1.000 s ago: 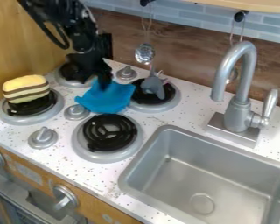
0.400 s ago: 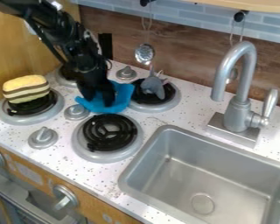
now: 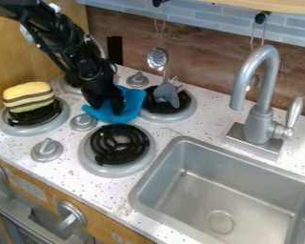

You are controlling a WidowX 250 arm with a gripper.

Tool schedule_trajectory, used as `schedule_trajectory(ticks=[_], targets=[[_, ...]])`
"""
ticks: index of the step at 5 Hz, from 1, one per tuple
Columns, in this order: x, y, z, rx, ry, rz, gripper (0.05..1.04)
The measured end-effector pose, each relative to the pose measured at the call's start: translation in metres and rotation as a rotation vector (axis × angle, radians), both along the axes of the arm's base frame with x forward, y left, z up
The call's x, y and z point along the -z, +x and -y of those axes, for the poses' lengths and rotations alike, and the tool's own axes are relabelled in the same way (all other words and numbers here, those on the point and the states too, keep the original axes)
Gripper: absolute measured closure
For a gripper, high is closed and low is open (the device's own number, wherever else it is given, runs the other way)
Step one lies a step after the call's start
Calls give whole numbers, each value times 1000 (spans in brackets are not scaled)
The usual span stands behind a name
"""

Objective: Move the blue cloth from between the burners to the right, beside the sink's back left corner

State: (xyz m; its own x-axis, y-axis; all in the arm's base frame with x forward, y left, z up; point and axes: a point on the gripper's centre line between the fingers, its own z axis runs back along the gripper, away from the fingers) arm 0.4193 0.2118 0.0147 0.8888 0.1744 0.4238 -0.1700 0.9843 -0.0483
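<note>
Single slanted view from a fixed camera. The kitchen counter (image 3: 171, 132) is seen from above and from its front side, with the line of sight directed down and obliquely toward the back wall (image 3: 199, 55) and the wooden side panel (image 3: 56, 66). The viewpoint is set at close range, nearest the sink (image 3: 225, 190), by which the lower right is occupied. The cabinet front (image 3: 97, 228) is caught steeply at lower left; the stove burners (image 3: 120, 148) are placed at middle depth. At the upper right, the shelf (image 3: 269, 5) is cropped by the frame.
</note>
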Motion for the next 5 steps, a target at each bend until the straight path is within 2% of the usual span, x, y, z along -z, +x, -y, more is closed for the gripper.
schedule_trajectory(ticks=[1, 2, 3, 5], targets=[[0, -13, 16, 46, -7, -16, 83], [-7, -21, 45, 125, 14, -14, 83], [-7, -14, 72, 178, 3, 4, 83], [-4, -1, 100, 238, -2, 30, 83]])
